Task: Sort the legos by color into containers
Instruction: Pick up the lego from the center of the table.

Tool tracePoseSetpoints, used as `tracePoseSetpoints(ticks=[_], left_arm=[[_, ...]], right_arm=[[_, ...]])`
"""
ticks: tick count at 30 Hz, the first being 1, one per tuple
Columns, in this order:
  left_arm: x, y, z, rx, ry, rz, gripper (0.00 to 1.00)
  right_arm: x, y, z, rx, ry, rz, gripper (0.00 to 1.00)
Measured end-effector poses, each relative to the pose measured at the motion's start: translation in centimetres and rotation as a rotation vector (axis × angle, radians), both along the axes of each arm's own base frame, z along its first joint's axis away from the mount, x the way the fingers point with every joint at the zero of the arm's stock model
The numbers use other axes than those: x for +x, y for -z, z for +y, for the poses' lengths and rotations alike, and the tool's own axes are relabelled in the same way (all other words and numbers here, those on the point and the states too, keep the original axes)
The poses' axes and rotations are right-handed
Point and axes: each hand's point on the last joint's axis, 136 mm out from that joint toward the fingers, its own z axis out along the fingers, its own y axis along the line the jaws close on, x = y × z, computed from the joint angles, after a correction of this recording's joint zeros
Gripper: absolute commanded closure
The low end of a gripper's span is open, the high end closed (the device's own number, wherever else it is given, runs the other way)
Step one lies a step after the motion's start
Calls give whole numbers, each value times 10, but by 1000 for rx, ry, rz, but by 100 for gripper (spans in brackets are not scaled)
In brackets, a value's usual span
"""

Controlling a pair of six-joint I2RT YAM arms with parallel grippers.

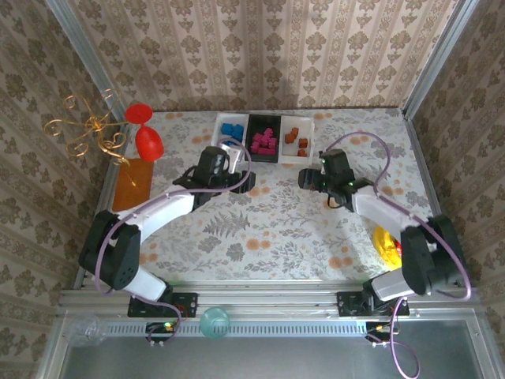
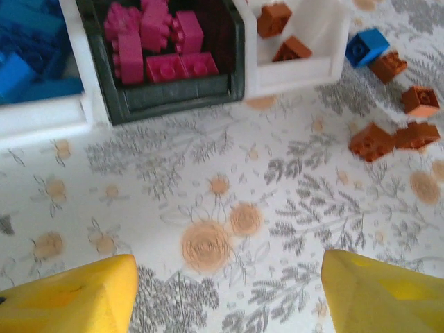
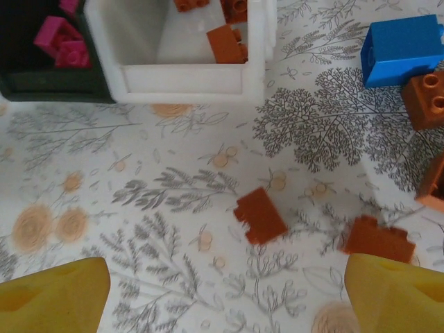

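While poised with right gripper (image 3: 229, 291) released and empty just short of the small orange-brown plastic brick (image 3: 259, 215), judged advisable to align with its skewed sides before clenching.

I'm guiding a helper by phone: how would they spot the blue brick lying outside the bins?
Go to the row of three bins at the far edge of the table, then to the right-hand white bin. Just beside its right wall lies the blue brick, the only blue piece among loose orange-brown bricks.
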Motion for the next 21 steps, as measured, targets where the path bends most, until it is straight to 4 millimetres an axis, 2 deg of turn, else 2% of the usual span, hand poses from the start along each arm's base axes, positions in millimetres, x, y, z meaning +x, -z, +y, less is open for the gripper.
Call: tracePoseSetpoints(ticks=[5,7,13,17,21], left_arm=[[-15,13,2,-23,32,9,28],[-18,16,2,-32,38,3,28],[-26,13,7,-73,42,-57,27],[-29,8,10,-96,41,-93,27],[-27,5,9,-107,40,-110,27]], right_arm=[[32,27,7,-59,-25,103,20],[38,36,9,-79,-39,131,23],[38,66,9,-127,-64,229,28],[33,82,7,-151,-78,281,39],[28,87,8,-164,-91,303,53]])
